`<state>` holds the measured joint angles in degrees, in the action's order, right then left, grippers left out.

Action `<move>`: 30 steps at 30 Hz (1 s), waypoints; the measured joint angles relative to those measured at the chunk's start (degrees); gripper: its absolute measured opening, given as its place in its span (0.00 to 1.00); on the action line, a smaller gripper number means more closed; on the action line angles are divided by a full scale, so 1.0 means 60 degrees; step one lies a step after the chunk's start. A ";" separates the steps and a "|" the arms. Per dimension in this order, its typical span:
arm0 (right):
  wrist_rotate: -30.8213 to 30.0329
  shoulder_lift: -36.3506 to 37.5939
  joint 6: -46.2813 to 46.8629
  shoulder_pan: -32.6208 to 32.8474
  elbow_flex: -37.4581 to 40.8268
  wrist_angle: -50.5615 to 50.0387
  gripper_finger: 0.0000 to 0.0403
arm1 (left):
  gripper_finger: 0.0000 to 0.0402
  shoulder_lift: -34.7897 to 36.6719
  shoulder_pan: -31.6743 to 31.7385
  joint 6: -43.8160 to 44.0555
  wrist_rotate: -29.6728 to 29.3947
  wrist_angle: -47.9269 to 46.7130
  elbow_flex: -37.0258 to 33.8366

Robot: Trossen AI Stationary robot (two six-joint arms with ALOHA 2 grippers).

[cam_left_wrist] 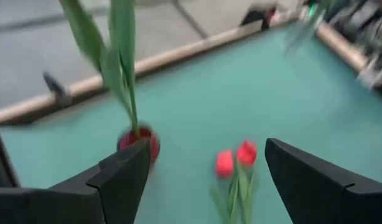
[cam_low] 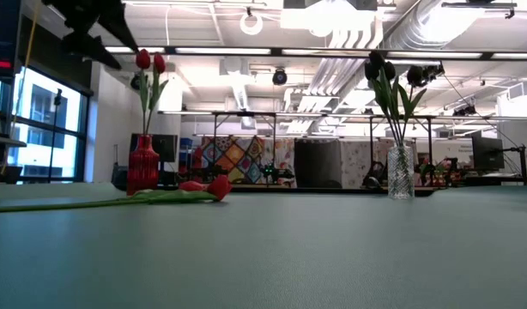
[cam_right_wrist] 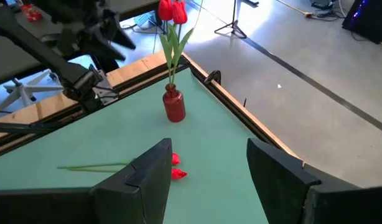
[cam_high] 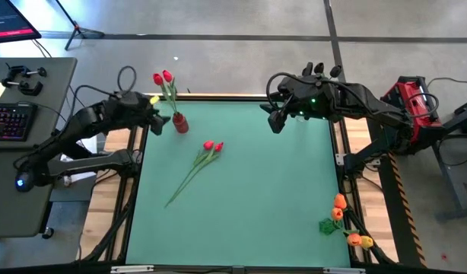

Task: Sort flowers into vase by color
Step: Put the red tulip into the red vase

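Sorting about half done, judging from above: red vase (cam_high: 179, 123) at upper left of the green worktop (cam_high: 256, 205) already holding two red tulips (cam_high: 163, 78), with two more red tulips (cam_high: 212, 147) lying loose near the centre, stems trailing to lower left, and orange flowers (cam_high: 347, 227) heaped at the lower right edge, unsorted. Hovering beside the red vase, left claw (cam_high: 161, 120); parked over the upper right corner, right claw (cam_high: 277, 120). Seen at worktop level: clear glass vase (cam_low: 401, 172) at right carrying dark tulips (cam_low: 385, 69), so that colour partly placed; no vase for orange visible. Looking past the left claw's fingers (cam_left_wrist: 122, 180): spread wide, empty, framing the vase and the loose red pair. Looking past the right claw's fingers (cam_right_wrist: 150, 180): parted, gripping nothing. Remaining, by this reckoning: the loose red pair, then the orange pile.
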<state>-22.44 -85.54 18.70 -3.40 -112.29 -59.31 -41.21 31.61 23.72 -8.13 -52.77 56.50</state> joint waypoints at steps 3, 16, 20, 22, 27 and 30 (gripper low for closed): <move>-0.0004 0.0000 -0.0120 0.0000 0.0001 0.0001 0.49 | 0.76 -0.0004 -0.0293 0.0323 0.0092 -0.0320 -0.0357; 0.0102 0.0000 0.0142 0.0011 0.0000 -0.0484 0.49 | 0.69 -0.0319 -0.2735 0.2848 0.0490 0.2261 -0.3310; 0.0106 0.0000 0.0156 0.0010 0.0001 -0.0500 0.49 | 0.65 -0.0787 -0.3390 0.3275 0.0277 0.3705 -0.4192; 0.0109 0.0000 0.0158 0.0011 0.0000 -0.0495 0.49 | 0.64 -0.1136 -0.3603 0.3455 0.0162 0.4198 -0.4528; 0.0112 0.0000 0.0160 0.0011 0.0000 -0.0485 0.49 | 0.61 -0.2305 -0.3826 0.3601 -0.0028 0.5178 -0.4959; 0.0113 0.0000 0.0258 0.0009 0.0002 -0.0482 0.49 | 0.60 -0.3093 -0.3824 0.3437 -0.0223 0.5742 -0.4959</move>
<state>-21.76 -85.54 20.25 -3.35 -112.28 -62.20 -59.77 8.67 44.34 -9.47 -18.32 26.74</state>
